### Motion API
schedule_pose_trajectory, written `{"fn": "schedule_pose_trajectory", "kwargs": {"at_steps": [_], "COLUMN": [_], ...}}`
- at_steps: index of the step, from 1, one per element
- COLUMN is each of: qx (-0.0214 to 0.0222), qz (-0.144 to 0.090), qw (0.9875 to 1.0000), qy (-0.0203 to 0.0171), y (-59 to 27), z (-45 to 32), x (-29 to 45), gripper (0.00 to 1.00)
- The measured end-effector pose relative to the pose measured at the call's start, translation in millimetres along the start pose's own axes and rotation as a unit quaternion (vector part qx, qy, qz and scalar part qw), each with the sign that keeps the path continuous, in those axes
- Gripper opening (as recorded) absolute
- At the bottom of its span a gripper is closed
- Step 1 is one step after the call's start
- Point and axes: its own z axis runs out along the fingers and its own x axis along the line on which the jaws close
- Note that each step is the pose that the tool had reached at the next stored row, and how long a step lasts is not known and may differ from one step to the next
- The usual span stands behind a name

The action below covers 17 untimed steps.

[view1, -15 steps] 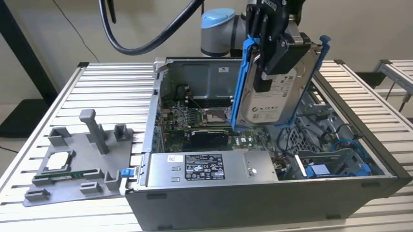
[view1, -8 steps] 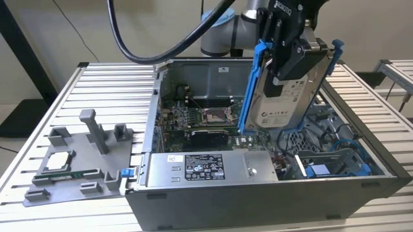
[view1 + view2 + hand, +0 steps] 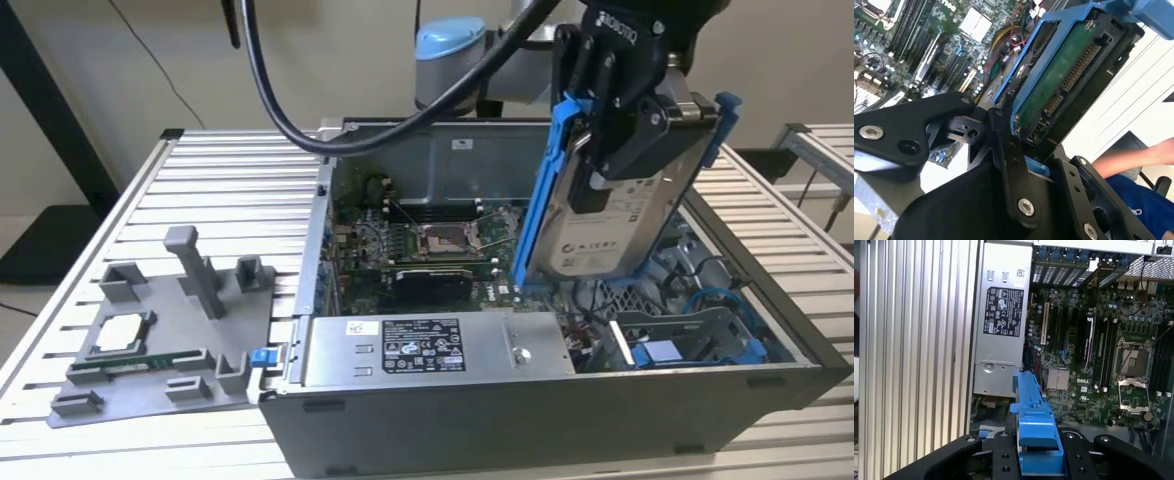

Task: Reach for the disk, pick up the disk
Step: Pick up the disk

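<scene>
The disk (image 3: 603,228), a silver hard drive with a white label in a bright blue frame, hangs tilted on edge above the open computer case (image 3: 534,420). My gripper (image 3: 643,140) is shut on its upper part, black fingers (image 3: 607,90) clamping both faces. The second wrist view shows the disk's (image 3: 1059,85) green circuit-board underside and connector, held between the fingers (image 3: 1006,150). In the first wrist view the blue frame's edge (image 3: 1033,425) sticks out from between the gripper's (image 3: 1035,462) black links, over the motherboard (image 3: 1094,365).
The case lies open on a slatted aluminium table (image 3: 227,190), with a grey power supply (image 3: 427,350) at its front and a blue bracket (image 3: 667,352) inside. A grey fixture plate (image 3: 160,340) holding a chip sits to the exterior view's left. A person's arm (image 3: 1126,159) is nearby.
</scene>
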Motion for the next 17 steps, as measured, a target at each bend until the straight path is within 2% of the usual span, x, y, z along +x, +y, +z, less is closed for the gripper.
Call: {"fn": "schedule_pose_trajectory", "kwargs": {"at_steps": [5,8,17], "qx": [0.0,0.0,0.0], "qz": [0.0,0.0,0.0], "qw": [1.0,1.0,1.0], "qy": [0.0,-0.0001,0.0], "y": [-8.2,-15.9,-51.8], "z": [1.6,3.0,7.3], "x": [7.8,11.2,18.5], "gripper": [0.0,0.0,0.0]}}
